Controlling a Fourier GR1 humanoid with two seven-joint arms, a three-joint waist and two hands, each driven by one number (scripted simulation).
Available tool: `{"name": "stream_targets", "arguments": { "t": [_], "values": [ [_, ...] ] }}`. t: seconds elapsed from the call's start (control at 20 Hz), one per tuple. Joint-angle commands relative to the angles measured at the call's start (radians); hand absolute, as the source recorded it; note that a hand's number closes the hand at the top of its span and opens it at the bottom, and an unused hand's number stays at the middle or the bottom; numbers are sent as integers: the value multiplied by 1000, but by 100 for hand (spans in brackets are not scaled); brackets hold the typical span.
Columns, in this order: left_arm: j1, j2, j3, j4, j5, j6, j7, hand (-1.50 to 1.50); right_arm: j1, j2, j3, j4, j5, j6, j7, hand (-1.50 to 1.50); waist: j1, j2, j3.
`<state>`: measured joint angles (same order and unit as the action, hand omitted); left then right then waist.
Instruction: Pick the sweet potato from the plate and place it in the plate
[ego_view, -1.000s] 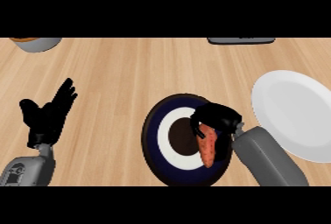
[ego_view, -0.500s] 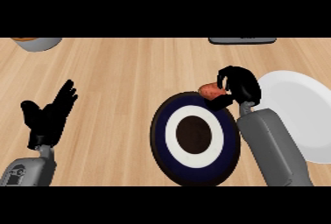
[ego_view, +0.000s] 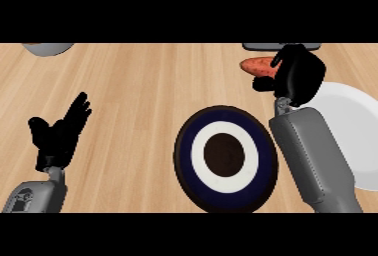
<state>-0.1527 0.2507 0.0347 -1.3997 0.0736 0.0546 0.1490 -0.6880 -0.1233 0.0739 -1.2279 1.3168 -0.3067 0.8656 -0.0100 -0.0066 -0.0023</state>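
An orange sweet potato (ego_view: 258, 66) is held up in the air at the upper right, with my right hand (ego_view: 298, 75) shut on it and hiding its right end. Below it lies a dark blue plate (ego_view: 190, 150) with a white ring and a brown centre; nothing lies on it. A plain white plate (ego_view: 354, 135) sits at the right edge, partly behind my right forearm. My left hand (ego_view: 59, 132) rests open at the left with its fingers up.
A grey bowl (ego_view: 46, 48) shows at the top left edge. A dark flat object (ego_view: 262, 46) lies at the top edge, just behind the right hand. The counter is light wood.
My right hand has lifted the sweet potato off the dark blue plate and carried it up and away toward the far right. The left hand has stayed still.
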Motion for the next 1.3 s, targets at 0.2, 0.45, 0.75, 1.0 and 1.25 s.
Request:
{"name": "stream_targets", "arguments": {
  "t": [0.2,0.45,0.75,1.0,1.25],
  "values": [
    [-23,11,16,9,-5,-12,15,0,139,-21,-84,-241,41,-25,137,150,-5,2,2],
    [2,11,23,-21,3,-33,10,0,247,-116,-198,-223,-36,-67,38,150,6,5,3],
    [-12,-16,18,-7,-27,-21,-2,0,324,-197,-299,-161,-172,-108,-102,150,10,7,3],
    [25,-35,7,-19,-31,-16,3,0,405,-251,-327,-121,-312,49,-201,150,9,6,3],
    [-34,-26,32,15,-19,-27,13,0,363,-238,-433,29,-522,18,-335,-150,12,8,3]
  ]
}}
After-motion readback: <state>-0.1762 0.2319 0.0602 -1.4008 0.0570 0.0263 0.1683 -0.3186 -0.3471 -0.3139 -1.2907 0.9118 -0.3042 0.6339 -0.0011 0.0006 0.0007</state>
